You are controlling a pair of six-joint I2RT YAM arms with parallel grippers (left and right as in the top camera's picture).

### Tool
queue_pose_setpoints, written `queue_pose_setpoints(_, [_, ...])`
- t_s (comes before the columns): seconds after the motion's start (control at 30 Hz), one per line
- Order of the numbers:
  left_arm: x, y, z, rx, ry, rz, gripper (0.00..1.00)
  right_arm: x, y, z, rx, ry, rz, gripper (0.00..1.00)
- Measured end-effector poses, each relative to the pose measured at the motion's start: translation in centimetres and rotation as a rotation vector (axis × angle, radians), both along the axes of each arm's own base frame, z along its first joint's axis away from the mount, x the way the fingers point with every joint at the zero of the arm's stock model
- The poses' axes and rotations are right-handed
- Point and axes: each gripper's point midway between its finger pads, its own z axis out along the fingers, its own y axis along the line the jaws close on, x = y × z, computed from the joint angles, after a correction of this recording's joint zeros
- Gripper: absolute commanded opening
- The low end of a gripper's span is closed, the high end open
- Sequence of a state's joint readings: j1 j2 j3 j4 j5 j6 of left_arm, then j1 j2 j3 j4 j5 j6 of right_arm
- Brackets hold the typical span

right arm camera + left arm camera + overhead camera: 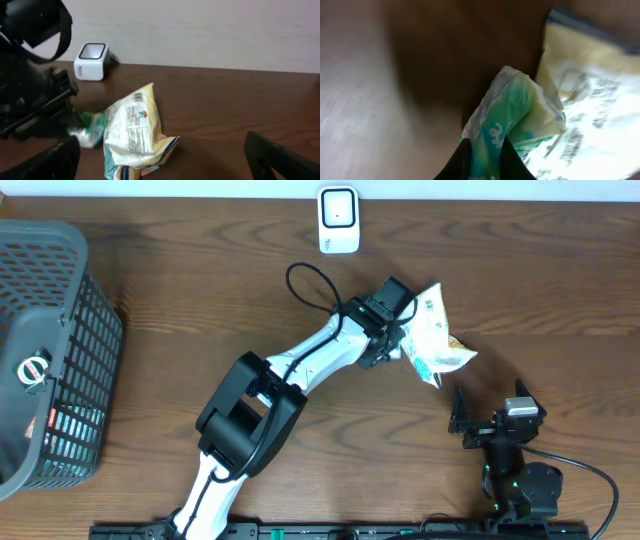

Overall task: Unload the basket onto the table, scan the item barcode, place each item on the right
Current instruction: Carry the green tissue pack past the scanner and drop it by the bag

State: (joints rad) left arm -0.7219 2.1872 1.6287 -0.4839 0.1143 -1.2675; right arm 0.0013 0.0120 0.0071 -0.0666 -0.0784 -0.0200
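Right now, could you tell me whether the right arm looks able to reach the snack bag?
Probably yes: the right hand is open, close to the snack bag, with only bare table between them. The left hand pinches the bag's far, green edge.

1. The counter (180, 290) is dark brown wood with a visible grain (somewhat lighter toward its far edge).
2. Behind it stands a plain, pale wall (210, 30), evenly lit, meeting the counter's back edge.

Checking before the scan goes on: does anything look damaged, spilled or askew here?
Nothing visibly spilled or torn. The snack bag is only bunched where the left end effector pinches its green end; scanner and basket stand upright.
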Motion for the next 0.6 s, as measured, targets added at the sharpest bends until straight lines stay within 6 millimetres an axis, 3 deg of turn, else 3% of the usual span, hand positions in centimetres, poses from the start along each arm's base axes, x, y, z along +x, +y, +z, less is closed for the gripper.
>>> queue_pose_setpoints(0.27, [2.0, 0.1, 0.8, -0.02, -0.079, -0.076, 0.11, 0.0, 0.0, 0.0, 0.0, 0.0, 0.0, 0.99])
queue_pose_setpoints(0.3, [2.0, 0.0, 0.8, -0.028, -0.077, -0.085, 0.29, 0.0, 0.0, 0.0, 0.0, 0.0, 0.0, 0.99])
queue_pose_setpoints(0.33, [1.9, 0.0, 0.8, -0.035, -0.072, -0.092, 0.38, 0.0, 0.0, 0.0, 0.0, 0.0, 0.0, 0.99])
queue_pose_setpoints(0.37, [1.8, -0.2, 0.9, -0.042, -0.069, -0.105, 0.58, 0.0, 0.0, 0.0, 0.0, 0.0, 0.0, 0.99])
queue_pose_setpoints(0.5, [1.2, -0.8, 1.0, -0.059, -0.067, -0.18, 0.7, 0.0, 0.0, 0.0, 0.0, 0.0, 0.0, 0.99])
queue_pose_setpoints(0.6, [0.9, -1.0, 1.0, -0.052, -0.085, -0.261, 0.71, 0.0, 0.0, 0.0, 0.0, 0.0, 0.0, 0.99])
